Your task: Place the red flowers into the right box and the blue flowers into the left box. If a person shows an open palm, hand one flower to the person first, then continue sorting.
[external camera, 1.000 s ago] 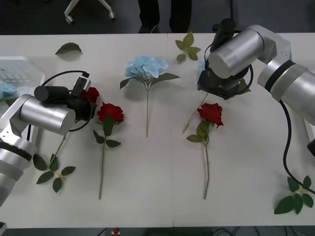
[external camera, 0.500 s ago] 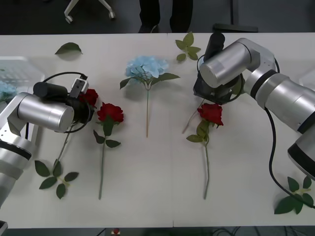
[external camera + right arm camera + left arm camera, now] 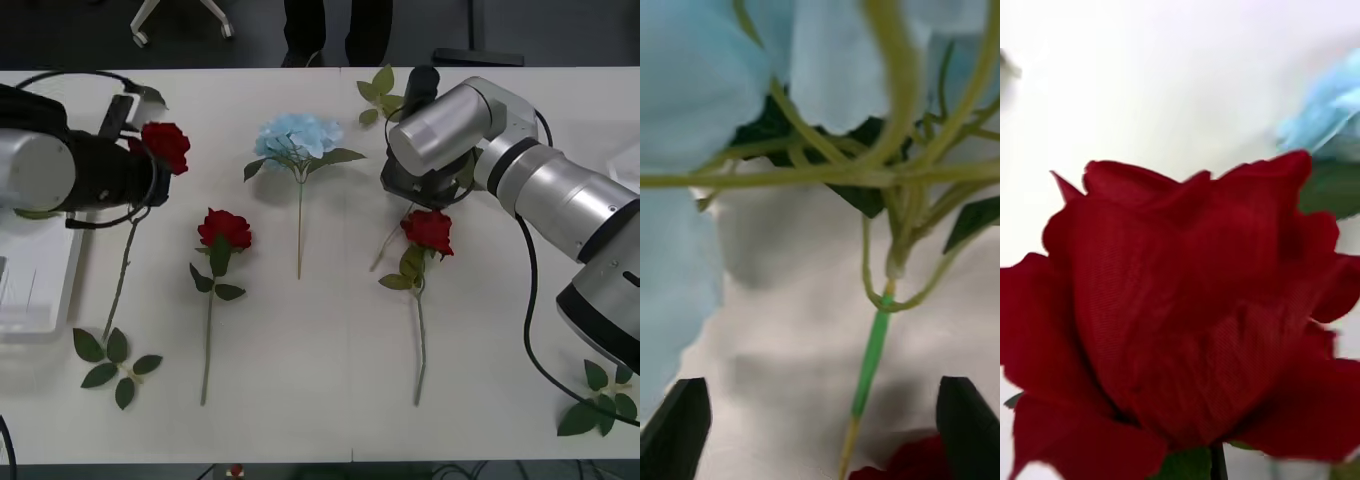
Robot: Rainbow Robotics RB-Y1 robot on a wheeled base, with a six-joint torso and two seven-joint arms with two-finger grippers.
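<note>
a: where is the left gripper (image 3: 135,165)?

b: out at nine o'clock over the white table (image 3: 320,400), raised, with a red rose (image 3: 166,145) at its tip. the bloom sits right against the wrist camera (image 3: 1187,315), and the stem trails down toward seven o'clock to a leaf sprig (image 3: 112,358) lying on the table. the jaws are closed on that rose just under the bloom.

a: and the left box (image 3: 35,290)?

b: at the nine o'clock edge, just under that arm; only its white rim and ribbed floor show.

a: the right gripper (image 3: 820,424)?

b: at one o'clock on the table, low over a blue flower (image 3: 692,97) whose stem (image 3: 392,235) runs out from under the wrist toward six o'clock. in the wrist view its two black fingers (image 3: 674,439) stand wide apart at the corners with the green stem (image 3: 869,360) between them, touching neither. so the jaws are open.

a: what else lies on the table?

b: a second blue flower (image 3: 297,140) at twelve o'clock, stem pointing to six. a red rose (image 3: 224,229) left of centre and another red rose (image 3: 428,231) right of centre, just below the right gripper, both flat with stems toward six o'clock. loose leaves (image 3: 381,93) at twelve, more leaves (image 3: 600,398) at four.
</note>
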